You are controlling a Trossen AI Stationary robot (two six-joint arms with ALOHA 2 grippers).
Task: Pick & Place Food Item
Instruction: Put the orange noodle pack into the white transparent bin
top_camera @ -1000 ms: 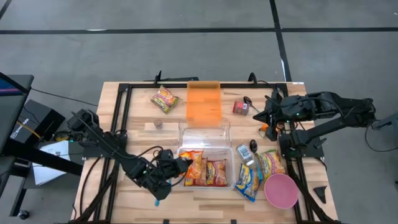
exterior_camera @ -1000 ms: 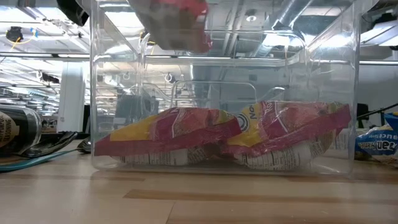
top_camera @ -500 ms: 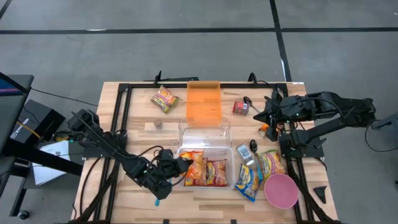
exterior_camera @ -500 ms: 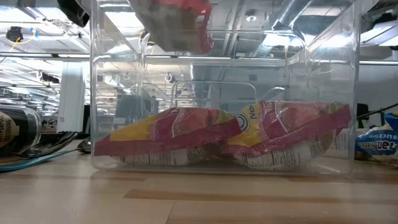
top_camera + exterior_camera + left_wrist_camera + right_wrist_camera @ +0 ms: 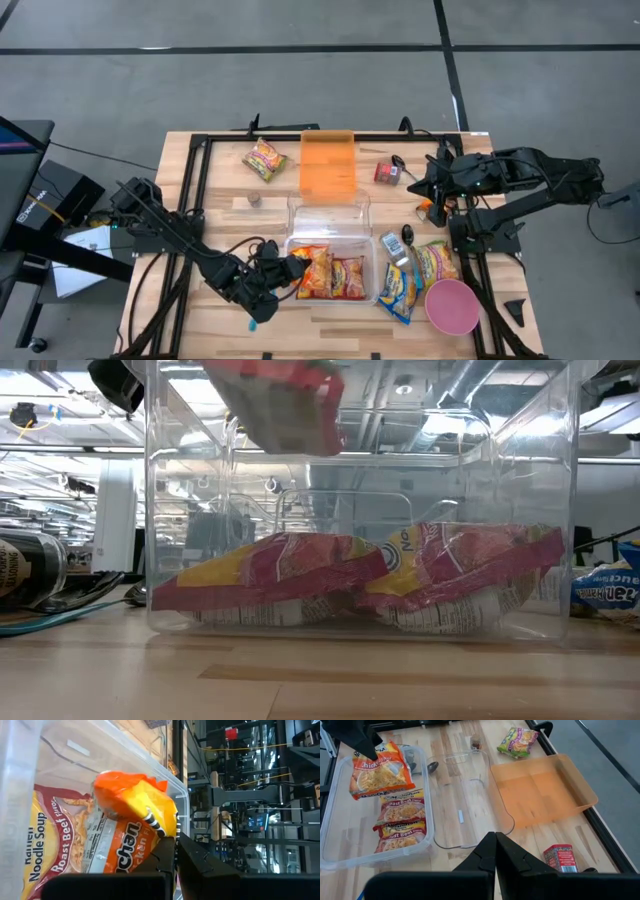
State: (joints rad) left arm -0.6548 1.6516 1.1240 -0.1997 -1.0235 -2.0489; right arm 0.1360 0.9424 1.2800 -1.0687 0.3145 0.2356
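My left gripper (image 5: pixel 289 267) is shut on an orange chicken-noodle packet (image 5: pixel 132 817), held over the left end of a clear plastic bin (image 5: pixel 372 262). The packet also shows in the right wrist view (image 5: pixel 381 771) and at the top of the low view (image 5: pixel 280 405). Two roast-beef noodle packets (image 5: pixel 400 810) (image 5: pixel 399 836) lie flat on the bin's floor. My right gripper (image 5: pixel 495 840) is shut and empty, waiting above the table's far right (image 5: pixel 428 182). My left gripper pinches the orange packet by an edge near one corner (image 5: pixel 159 834) between its two fingers, coming from the table's left side. The packet is lifted clear, tilted, above the roast-beef packets in the bin.
A clear lid (image 5: pixel 330 212) lies beyond the bin, then an orange tray (image 5: pixel 328 165). A green-yellow packet (image 5: pixel 265 158) and a red can (image 5: pixel 386 172) lie at the far side. More packets (image 5: pixel 400 288) and a pink bowl (image 5: pixel 451 305) sit right of the bin.
My left gripper has come down a little with the orange packet, which hangs slightly lower and more tilted over the bin's left end. The packets in the bin have stayed still.
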